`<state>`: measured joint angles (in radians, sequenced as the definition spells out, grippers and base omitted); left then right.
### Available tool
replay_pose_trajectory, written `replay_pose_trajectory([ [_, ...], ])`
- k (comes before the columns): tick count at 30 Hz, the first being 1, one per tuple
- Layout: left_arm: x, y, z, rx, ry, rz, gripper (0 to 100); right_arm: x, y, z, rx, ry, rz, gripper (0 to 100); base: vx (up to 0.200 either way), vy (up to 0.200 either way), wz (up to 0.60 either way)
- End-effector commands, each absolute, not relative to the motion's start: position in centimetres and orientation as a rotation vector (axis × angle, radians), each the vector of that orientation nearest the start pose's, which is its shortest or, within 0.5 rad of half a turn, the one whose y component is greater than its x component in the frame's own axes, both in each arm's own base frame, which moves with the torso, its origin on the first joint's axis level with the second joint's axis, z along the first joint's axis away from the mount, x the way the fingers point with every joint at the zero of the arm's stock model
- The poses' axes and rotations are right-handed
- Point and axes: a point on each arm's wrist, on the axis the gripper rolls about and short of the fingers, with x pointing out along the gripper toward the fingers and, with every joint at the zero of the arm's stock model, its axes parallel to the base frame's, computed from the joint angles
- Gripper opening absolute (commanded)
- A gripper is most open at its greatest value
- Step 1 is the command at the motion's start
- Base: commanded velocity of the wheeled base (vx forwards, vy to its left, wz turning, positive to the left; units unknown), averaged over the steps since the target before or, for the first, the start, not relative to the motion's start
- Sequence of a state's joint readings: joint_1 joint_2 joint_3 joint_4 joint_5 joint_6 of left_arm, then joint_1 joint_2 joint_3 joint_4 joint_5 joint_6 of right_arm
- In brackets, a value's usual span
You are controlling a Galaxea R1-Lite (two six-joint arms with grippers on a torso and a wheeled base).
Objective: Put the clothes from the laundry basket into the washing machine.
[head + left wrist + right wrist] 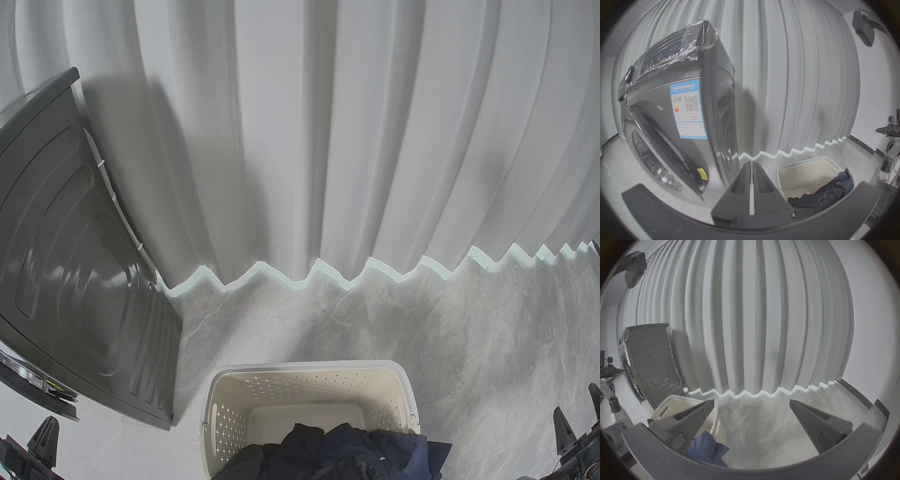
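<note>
Here my left gripper (752, 164) hangs low, fingers pressed together; my right gripper (750, 402) gapes wide. Between them sits the laundry basket (306, 367), its dark clothes (337, 450) partly cut off. The washing machine (693, 125) stands just ahead of my left gripper.

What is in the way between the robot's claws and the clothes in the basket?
Nothing visible: the clothes lie uncovered in the open-topped laundry basket, with the left gripper and right gripper at either side.

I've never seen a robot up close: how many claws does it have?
2. The left claw sits shut near the washing machine; the right claw hangs open beside the basket.
</note>
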<state>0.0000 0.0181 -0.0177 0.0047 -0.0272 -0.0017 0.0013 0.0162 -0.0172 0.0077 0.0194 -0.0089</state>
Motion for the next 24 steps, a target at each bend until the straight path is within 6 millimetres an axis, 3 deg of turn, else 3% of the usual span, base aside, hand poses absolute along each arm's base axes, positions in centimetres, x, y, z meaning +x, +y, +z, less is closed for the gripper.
replay_pose_trajectory([
  [1,-2.29,-0.06,7.54,-0.002,0.003,-0.028,0,-2.26,0.04,7.57,-0.009,0.011,0.022,100,0.0,0.0,0.0],
  [24,-2.29,-0.06,7.54,0.0,0.003,-0.028,0,-2.26,0.04,7.57,-0.009,0.011,0.022,100,0.026,0.0,0.0],
])
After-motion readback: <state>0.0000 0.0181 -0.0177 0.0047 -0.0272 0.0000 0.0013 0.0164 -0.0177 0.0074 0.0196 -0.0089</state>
